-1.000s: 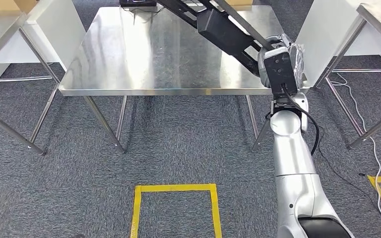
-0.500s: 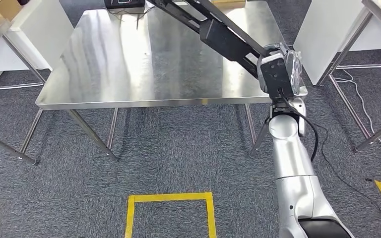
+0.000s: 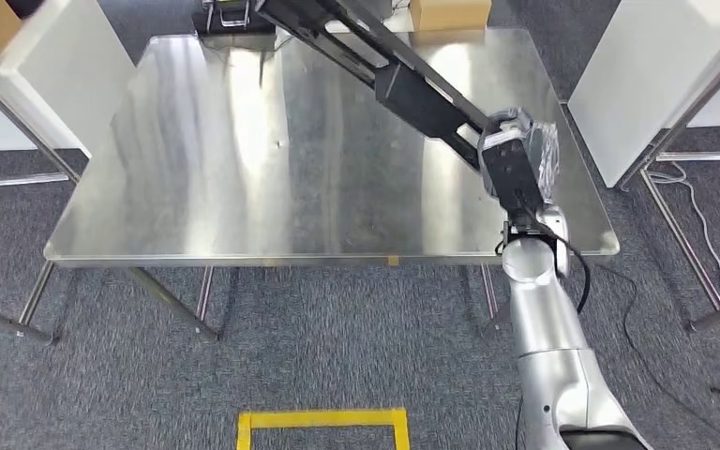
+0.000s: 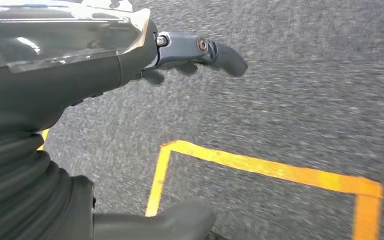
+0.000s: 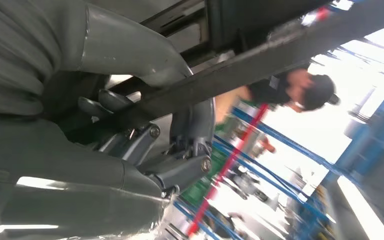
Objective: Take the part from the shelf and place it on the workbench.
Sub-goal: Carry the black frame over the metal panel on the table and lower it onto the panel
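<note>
Steel workbench (image 3: 244,187) ahead in my head view. Right hand (image 3: 517,155) grips long black part (image 3: 403,80) near bench's right edge; part runs slanted above bench toward far left corner. Cardboard box (image 3: 448,13) at far edge. Yellow tape (image 3: 323,414) on carpet.

Left wrist view: left hand (image 4: 180,50) hangs over carpet, holds nothing, fingers apart.

Right wrist view: fingers (image 5: 180,150) wrapped round part's dark bar (image 5: 260,60); person blurred beyond.
</note>
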You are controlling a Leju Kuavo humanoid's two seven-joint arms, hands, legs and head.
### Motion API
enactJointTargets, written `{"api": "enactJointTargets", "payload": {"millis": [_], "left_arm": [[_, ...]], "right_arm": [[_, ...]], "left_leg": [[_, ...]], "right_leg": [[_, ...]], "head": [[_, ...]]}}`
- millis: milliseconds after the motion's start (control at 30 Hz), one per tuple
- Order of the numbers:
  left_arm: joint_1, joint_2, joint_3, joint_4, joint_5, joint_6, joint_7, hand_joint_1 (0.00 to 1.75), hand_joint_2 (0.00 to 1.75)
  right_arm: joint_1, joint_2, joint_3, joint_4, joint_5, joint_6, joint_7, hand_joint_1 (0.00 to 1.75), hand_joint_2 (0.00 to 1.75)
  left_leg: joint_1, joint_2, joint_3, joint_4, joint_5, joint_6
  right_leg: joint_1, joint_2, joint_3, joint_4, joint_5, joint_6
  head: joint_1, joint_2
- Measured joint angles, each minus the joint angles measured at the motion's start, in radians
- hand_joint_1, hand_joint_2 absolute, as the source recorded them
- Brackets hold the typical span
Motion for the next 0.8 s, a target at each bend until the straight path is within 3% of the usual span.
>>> {"api": "enactJointTargets", "payload": {"millis": [67, 100, 133, 167, 200, 233, 267, 300, 333, 400, 467, 500, 567, 600, 633, 700, 733, 767, 800], "left_arm": [[0.008, -0.004, 0.000, 0.001, 0.002, 0.000, -0.003, 0.00, 1.75], [0.012, -0.005, 0.000, 0.002, 0.003, -0.001, -0.007, 0.00, 1.75], [0.015, -0.006, 0.000, 0.002, 0.004, -0.001, -0.010, 0.00, 1.75], [0.017, -0.006, 0.000, 0.002, 0.004, 0.000, -0.012, 0.00, 1.75], [0.019, -0.003, 0.000, 0.002, 0.004, 0.000, -0.012, 0.00, 1.75], [0.023, 0.000, 0.001, 0.002, 0.005, 0.001, -0.013, 0.00, 1.75], [0.025, 0.003, 0.001, 0.002, 0.005, 0.001, -0.013, 0.00, 1.75], [0.026, 0.007, 0.001, 0.001, 0.005, 0.002, -0.014, 0.00, 1.75], [0.022, 0.008, 0.002, 0.001, 0.005, 0.002, -0.014, 0.00, 1.75], [0.006, 0.009, 0.003, 0.000, 0.005, 0.002, -0.017, 0.00, 1.75], [-0.007, 0.008, 0.002, 0.000, 0.005, 0.001, -0.018, 0.00, 1.75], [-0.010, 0.008, 0.002, 0.000, 0.005, 0.001, -0.019, 0.00, 1.75], [-0.011, 0.008, 0.002, 0.000, 0.006, 0.001, -0.018, 0.00, 1.75], [-0.010, 0.008, 0.002, 0.000, 0.006, 0.001, -0.018, 0.00, 1.75], [-0.010, 0.008, 0.002, 0.000, 0.006, 0.001, -0.018, 0.00, 1.75], [-0.007, 0.008, 0.002, 0.000, 0.006, 0.001, -0.018, 0.00, 1.75], [-0.005, 0.008, 0.002, 0.001, 0.006, 0.001, -0.018, 0.00, 1.75], [-0.003, 0.008, 0.002, 0.001, 0.006, 0.001, -0.018, 0.00, 1.75], [-0.002, 0.008, 0.003, 0.001, 0.006, 0.001, -0.018, 0.00, 1.75]], "right_arm": [[0.028, -0.009, 0.000, 0.011, 0.000, 0.000, 0.002, 1.75, 1.75], [0.035, -0.012, 0.000, 0.015, -0.001, 0.000, 0.001, 1.75, 1.75], [0.036, -0.014, -0.001, 0.017, 0.000, 0.000, 0.001, 1.75, 1.75], [0.035, -0.017, 0.000, 0.020, -0.001, 0.000, 0.000, 1.75, 1.75], [0.037, -0.020, 0.001, 0.024, -0.002, 0.000, 0.000, 1.75, 1.75], [0.039, -0.024, 0.003, 0.030, -0.002, 0.000, 0.000, 1.75, 1.75], [0.043, -0.024, 0.005, 0.033, -0.002, -0.001, 0.000, 1.75, 1.75], [0.044, -0.022, 0.006, 0.034, -0.001, -0.002, 0.001, 1.75, 1.75], [0.038, -0.019, 0.006, 0.028, 0.000, -0.004, 0.001, 1.75, 1.75], [0.015, -0.013, 0.005, 0.014, 0.002, -0.008, 0.000, 1.75, 1.75], [0.006, -0.012, 0.006, 0.010, 0.000, -0.009, -0.001, 1.75, 1.75], [0.011, -0.013, 0.006, 0.010, 0.000, -0.009, -0.001, 1.75, 1.75], [0.019, -0.015, 0.006, 0.012, 0.000, -0.009, 0.001, 1.75, 1.75], [0.020, -0.014, 0.006, 0.012, 0.000, -0.009, 0.001, 1.75, 1.75], [0.020, -0.014, 0.006, 0.012, 0.001, -0.009, 0.001, 1.75, 1.75], [0.019, -0.012, 0.006, 0.012, 0.001, -0.009, 0.000, 1.75, 1.75], [0.019, -0.012, 0.007, 0.012, 0.001, -0.009, 0.000, 1.75, 1.75], [0.019, -0.012, 0.007, 0.012, 0.001, -0.009, 0.001, 1.75, 1.75], [0.018, -0.012, 0.007, 0.012, 0.001, -0.009, 0.001, 1.75, 1.75]], "left_leg": [[0.004, -0.010, 0.092, -0.060, -0.018, -0.012], [0.006, -0.013, 0.132, -0.083, -0.028, -0.020], [0.008, -0.016, 0.166, -0.100, -0.042, -0.030], [0.011, -0.018, 0.192, -0.106, -0.061, -0.041], [0.011, -0.021, 0.212, -0.098, -0.090, -0.052], [0.011, -0.023, 0.219, -0.074, -0.122, -0.063], [0.011, -0.024, 0.219, -0.044, -0.155, -0.072], [0.011, -0.023, 0.214, -0.010, -0.182, -0.079], [0.015, -0.019, 0.199, 0.032, -0.196, -0.085], [0.022, -0.006, 0.151, 0.152, -0.197, -0.100], [0.030, 0.008, 0.081, 0.303, -0.226, -0.121], [0.034, 0.014, 0.049, 0.361, -0.267, -0.127], [0.036, 0.019, -0.010, 0.410, -0.344, -0.128], [0.036, 0.020, -0.035, 0.400, -0.345, -0.124], [0.036, 0.021, -0.052, 0.367, -0.311, -0.118], [0.033, 0.027, -0.068, 0.261, -0.181, -0.102], [0.030, 0.031, -0.071, 0.216, -0.134, -0.095], [0.027, 0.034, -0.071, 0.187, -0.110, -0.090], [0.024, 0.035, -0.073, 0.177, -0.109, -0.087]], "right_leg": [[0.001, 0.001, -0.070, 0.022, -0.070, -0.012], [-0.001, 0.001, -0.102, -0.005, -0.088, -0.007], [-0.007, 0.000, -0.134, -0.050, -0.078, 0.010], [-0.016, -0.004, -0.164, -0.111, -0.024, 0.039], [-0.026, -0.018, -0.190, -0.178, 0.086, 0.075], [-0.031, -0.030, -0.203, -0.219, 0.179, 0.087], [-0.033, -0.039, -0.215, -0.235, 0.254, 0.084], [-0.032, -0.045, -0.224, -0.222, 0.287, 0.064], [-0.030, -0.041, -0.232, -0.189, 0.264, 0.034], [-0.035, -0.033, -0.241, -0.153, 0.233, 0.010], [-0.037, -0.025, -0.218, -0.150, 0.210, -0.001], [-0.038, -0.023, -0.202, -0.153, 0.201, -0.005], [-0.039, -0.019, -0.179, -0.159, 0.187, -0.007], [-0.039, -0.016, -0.172, -0.160, 0.182, -0.008], [-0.039, -0.013, -0.167, -0.161, 0.178, -0.007], [-0.038, -0.010, -0.161, -0.161, 0.172, -0.005], [-0.036, -0.009, -0.159, -0.163, 0.172, -0.003], [-0.033, -0.009, -0.160, -0.164, 0.172, 0.000], [-0.030, -0.009, -0.160, -0.166, 0.173, 0.005]], "head": [[0.003, 0.000], [0.005, 0.000], [0.006, 0.000], [0.007, 0.000], [0.008, 0.000], [0.008, 0.000], [0.004, 0.000], [0.004, 0.000], [0.001, 0.000], [0.001, 0.000], [-0.006, 0.000], [-0.009, 0.000], [-0.011, 0.000], [-0.012, 0.000], [-0.012, 0.000], [-0.012, 0.000], [-0.012, 0.000], [-0.012, 0.000], [-0.012, 0.000]]}}
